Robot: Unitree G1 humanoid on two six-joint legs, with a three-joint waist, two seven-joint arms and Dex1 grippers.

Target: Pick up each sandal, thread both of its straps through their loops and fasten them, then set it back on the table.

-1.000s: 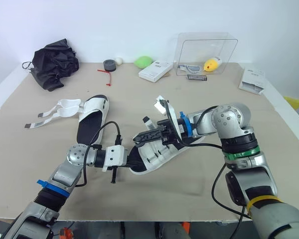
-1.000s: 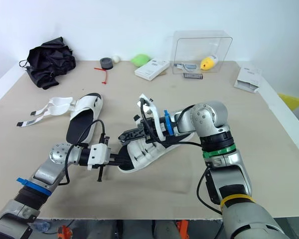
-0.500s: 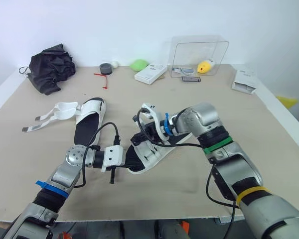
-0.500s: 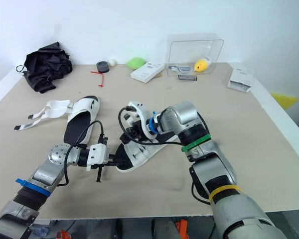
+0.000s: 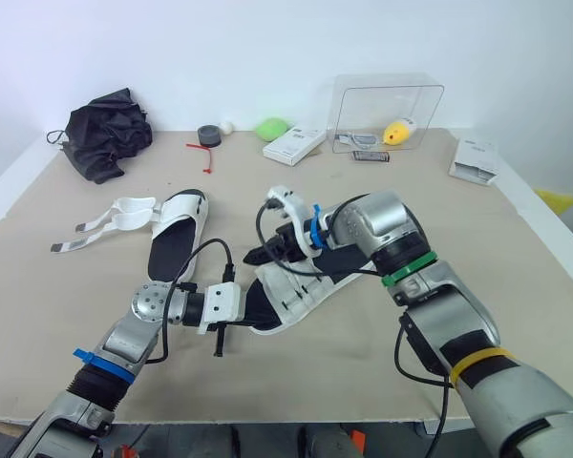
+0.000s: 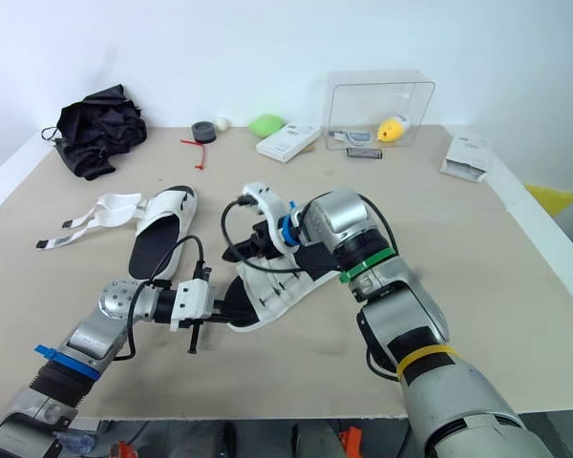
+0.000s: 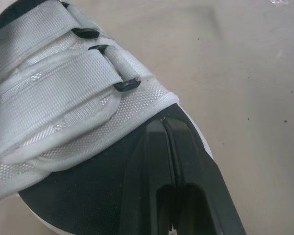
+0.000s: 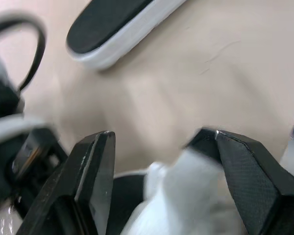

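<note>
A white sandal with a black insole (image 5: 301, 291) lies tilted at the table's middle, both straps lying across it (image 7: 63, 88). My left gripper (image 5: 252, 306) is shut on the edge of its toe, the two fingers (image 7: 181, 161) pressed together on the black insole. My right gripper (image 5: 267, 254) hovers over the sandal's far side with its fingers (image 8: 95, 171) wide apart; a blurred white piece of the sandal (image 8: 186, 191) lies between them, untouched by the left finger. The second sandal (image 5: 172, 239) rests to the left, its straps (image 5: 115, 212) spread open.
Along the back edge sit a black cloth (image 5: 105, 129), a tape roll (image 5: 209, 132), a green object (image 5: 272, 127), a white box (image 5: 296, 145) and a clear box (image 5: 387, 105) with a yellow object. A white packet (image 5: 480, 157) lies at the far right.
My right gripper has gone from shut to open and its wrist has turned over the sandal. The left gripper keeps its hold. The camera has shifted.
</note>
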